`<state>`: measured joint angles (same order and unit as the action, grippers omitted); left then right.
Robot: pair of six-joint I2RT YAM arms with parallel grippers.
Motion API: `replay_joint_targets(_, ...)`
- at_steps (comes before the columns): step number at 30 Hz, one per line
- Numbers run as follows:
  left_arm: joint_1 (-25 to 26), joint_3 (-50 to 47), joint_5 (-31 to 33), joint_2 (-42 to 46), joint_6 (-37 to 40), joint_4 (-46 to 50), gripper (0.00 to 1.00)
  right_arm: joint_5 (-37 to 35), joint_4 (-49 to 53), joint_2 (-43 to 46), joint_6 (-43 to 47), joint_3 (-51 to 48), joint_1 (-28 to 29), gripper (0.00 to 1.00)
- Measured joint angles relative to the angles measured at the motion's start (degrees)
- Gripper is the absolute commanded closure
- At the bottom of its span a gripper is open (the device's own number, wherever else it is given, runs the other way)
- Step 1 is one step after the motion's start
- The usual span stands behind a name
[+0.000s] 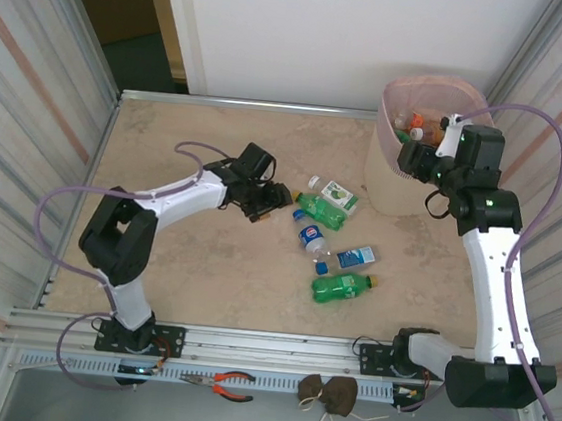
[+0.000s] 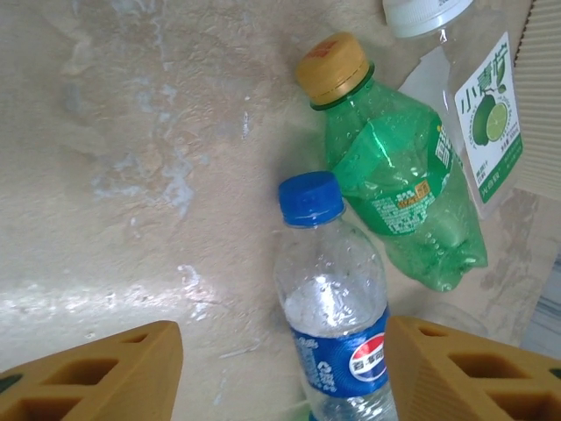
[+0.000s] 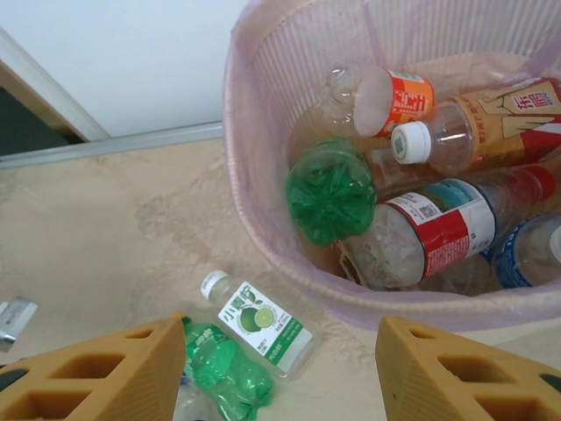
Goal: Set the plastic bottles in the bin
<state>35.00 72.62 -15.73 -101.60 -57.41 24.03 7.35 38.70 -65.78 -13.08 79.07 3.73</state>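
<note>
While one bin (image 1: 382, 169) stands — five bottles (image 1: 343, 286) outside

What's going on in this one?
Two arms are clearing a table into a pink bin. The left gripper is open, hovering near a blue-capped Pepsi bottle that lies on the table, not yet gripped. Beside it lie a green bottle and a lime-label bottle. A blue-label bottle and a second green bottle lie nearer the arms. The right gripper hangs open and empty at the bin's rim; the bin already holds several binned bottles.
</note>
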Motion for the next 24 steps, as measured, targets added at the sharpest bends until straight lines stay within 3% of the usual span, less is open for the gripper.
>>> replay_joint_targets(13,2.8,9.7,-0.5,-12.3,-6.1,1.6,0.46,1.0,0.4,1.7,0.1,-0.6,-3.9,0.42)
replay_joint_targets(24,3.0,12.4,-1.8,-16.8,-8.0,1.9,0.51,3.0,0.3,1.8,0.2,-1.4,-4.5,0.42)
